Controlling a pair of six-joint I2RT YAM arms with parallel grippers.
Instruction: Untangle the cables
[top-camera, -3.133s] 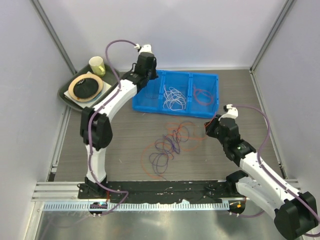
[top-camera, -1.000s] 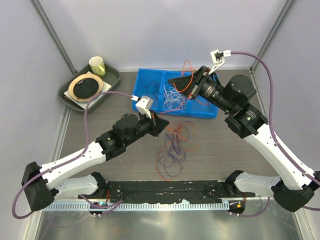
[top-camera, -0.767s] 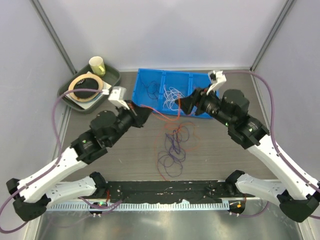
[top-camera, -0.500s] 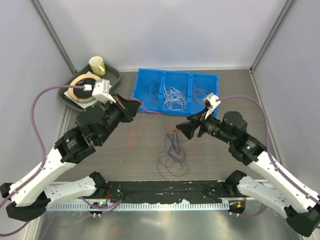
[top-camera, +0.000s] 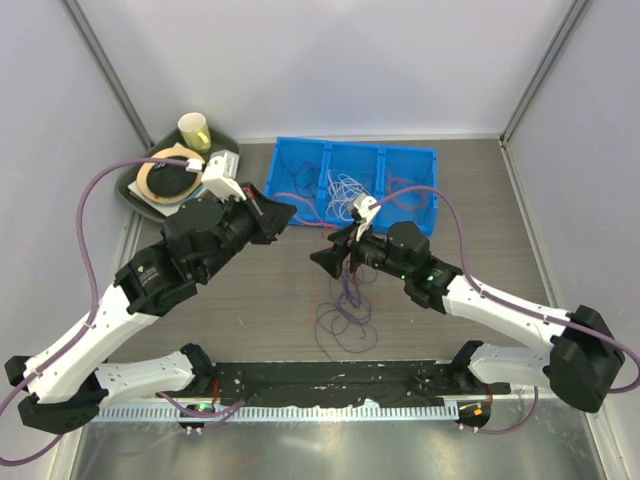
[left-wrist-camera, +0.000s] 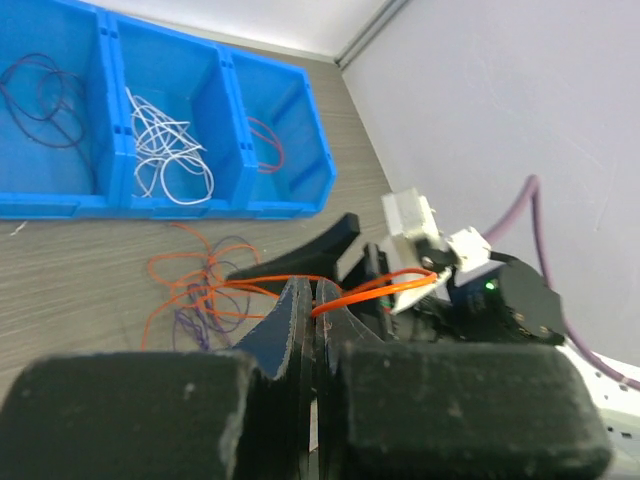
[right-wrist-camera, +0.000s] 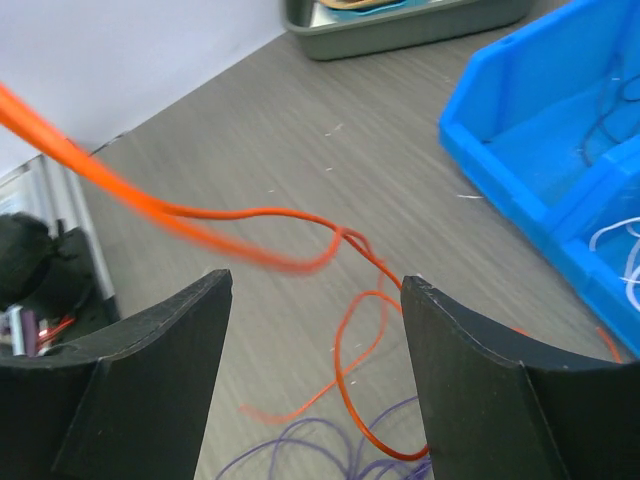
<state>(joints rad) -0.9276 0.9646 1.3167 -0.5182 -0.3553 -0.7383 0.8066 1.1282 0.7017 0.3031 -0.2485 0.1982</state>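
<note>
**Orange strand pinched, the tangle loose on the tabletop**

The left pincer (left-wrist-camera: 308, 312) is pressed closed on a thin orange cable (left-wrist-camera: 372, 289). The cable leaves the dark, matte finger pads as a smooth glossy line and arcs toward the right arm's wrist.

The right pincer (right-wrist-camera: 315, 288) stands wide. Its two black, curved fingers (right-wrist-camera: 160, 345) are well apart and grip nothing. The orange cable streaks across that view beyond the fingertips (too blurred to tell whether it touches them).

The rest of the cables (top-camera: 345, 305) lie in a loose tangle on the grey, wood-grained tabletop (top-camera: 240, 310), just below the right pincer. They are curly purple loops mixed with thread-fine orange-red ones.

Behind them sits a blue plastic bin (left-wrist-camera: 300, 195) with three compartments:
- A dark purple strand (left-wrist-camera: 40, 90) lies in the left one.
- A bunch of white wires (left-wrist-camera: 165, 150) fills the middle one.
- A single orange-red loop (left-wrist-camera: 265, 140) rests in the right one.

At the far left corner, a grey tray (top-camera: 228, 152) holds a flat ring of tape (top-camera: 150, 178) and a pale yellow cup (top-camera: 194, 130).
</note>
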